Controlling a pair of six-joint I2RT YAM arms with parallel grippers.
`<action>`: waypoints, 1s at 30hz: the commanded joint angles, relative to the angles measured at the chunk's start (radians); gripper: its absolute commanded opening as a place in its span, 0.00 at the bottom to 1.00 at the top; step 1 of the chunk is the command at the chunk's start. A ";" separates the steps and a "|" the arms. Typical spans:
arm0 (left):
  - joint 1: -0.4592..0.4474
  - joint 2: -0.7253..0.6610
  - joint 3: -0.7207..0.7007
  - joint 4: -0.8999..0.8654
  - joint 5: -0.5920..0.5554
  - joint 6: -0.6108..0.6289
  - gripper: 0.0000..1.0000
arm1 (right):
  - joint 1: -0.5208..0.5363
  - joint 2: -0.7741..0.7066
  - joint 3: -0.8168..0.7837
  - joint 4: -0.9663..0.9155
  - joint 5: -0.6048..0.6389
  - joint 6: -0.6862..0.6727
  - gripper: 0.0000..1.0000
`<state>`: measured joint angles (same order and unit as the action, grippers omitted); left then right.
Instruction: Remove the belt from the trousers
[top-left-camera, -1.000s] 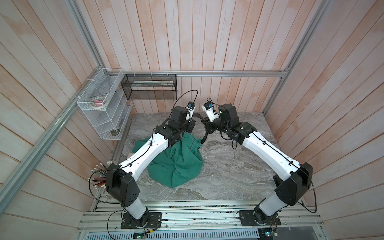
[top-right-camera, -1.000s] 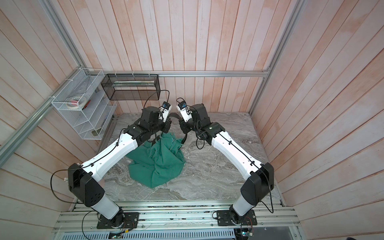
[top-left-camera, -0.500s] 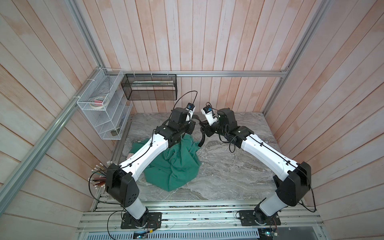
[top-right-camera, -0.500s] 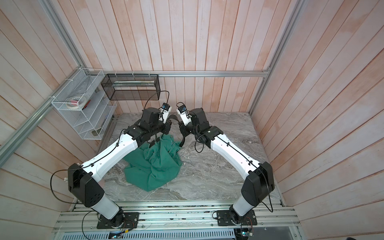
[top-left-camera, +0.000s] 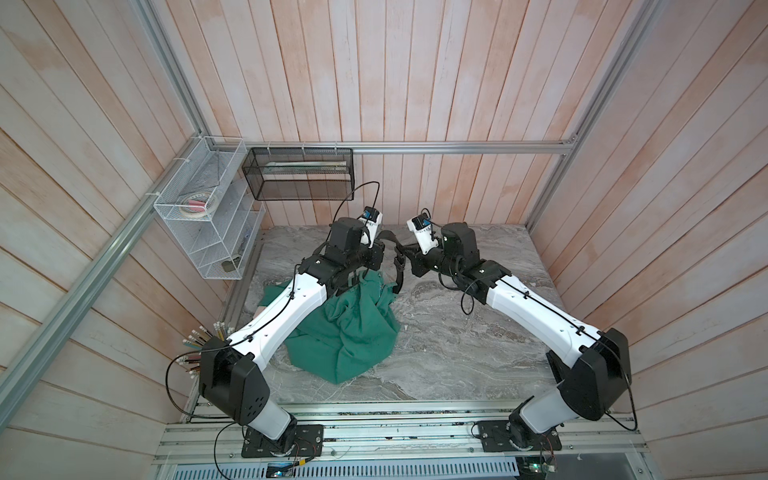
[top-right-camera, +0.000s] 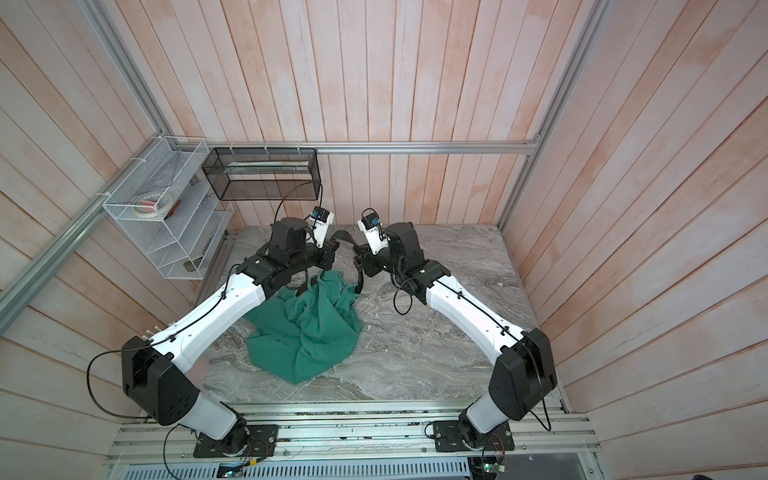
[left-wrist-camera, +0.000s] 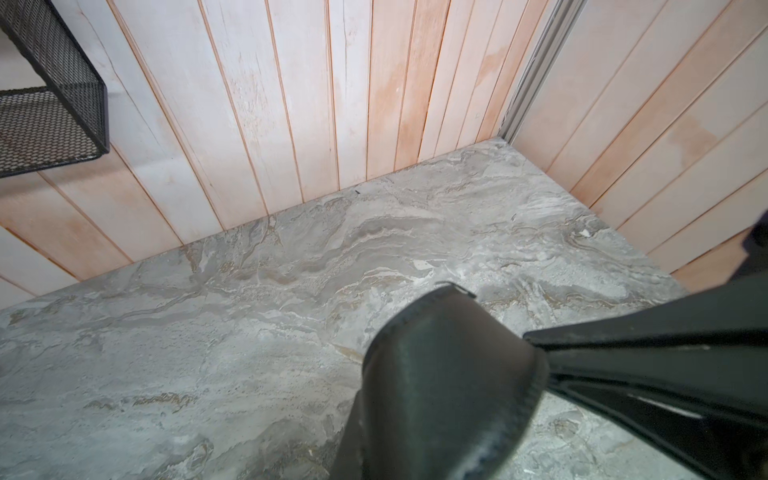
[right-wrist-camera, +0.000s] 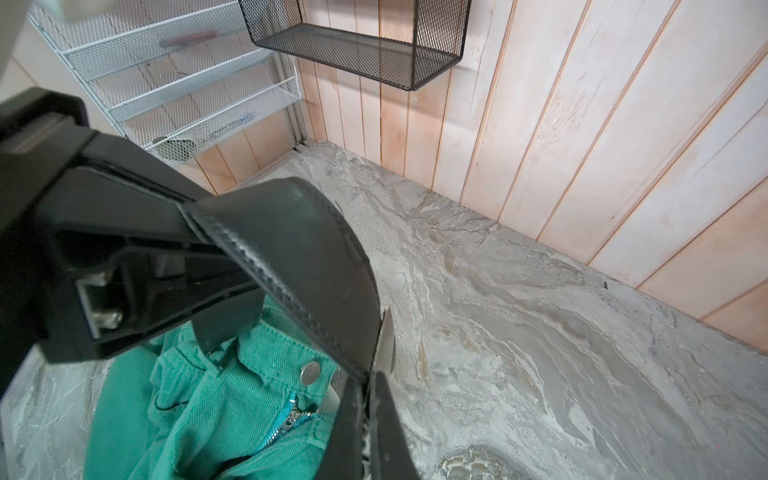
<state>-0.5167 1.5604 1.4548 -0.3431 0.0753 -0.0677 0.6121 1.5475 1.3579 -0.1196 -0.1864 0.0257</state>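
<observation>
Left claw and right claw are each clamped shut on the belt, which arches between them above the far table. The trousers hang below at left-centre, partly lifted. Risk: if the loops bind the belt, pulling would probably drag the trousers along.

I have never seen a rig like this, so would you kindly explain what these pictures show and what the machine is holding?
It is a robot with two arms, the left arm and the right arm, mounted at the edge of a marble-look tabletop. Two pictures look down on the whole scene from overhead, almost identically; the other two come from a camera on each wrist. Green trousers lie crumpled on the tabletop. A black belt runs between the arms: the left end effector and the right end effector are both shut on it. The right wrist picture shows the trousers' button and zip up close.
</observation>
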 joint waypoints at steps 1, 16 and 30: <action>0.021 -0.072 -0.002 0.127 0.035 -0.053 0.00 | -0.025 0.001 -0.035 -0.046 0.016 0.031 0.11; 0.069 -0.130 -0.058 0.278 0.158 -0.153 0.00 | -0.048 0.011 -0.116 0.021 0.013 0.063 0.11; 0.091 -0.172 -0.114 0.363 0.225 -0.218 0.00 | -0.066 0.034 -0.148 0.060 -0.004 0.101 0.20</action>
<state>-0.4412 1.4681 1.3247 -0.1417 0.2649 -0.2417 0.5785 1.5486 1.2419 0.0158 -0.2386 0.1085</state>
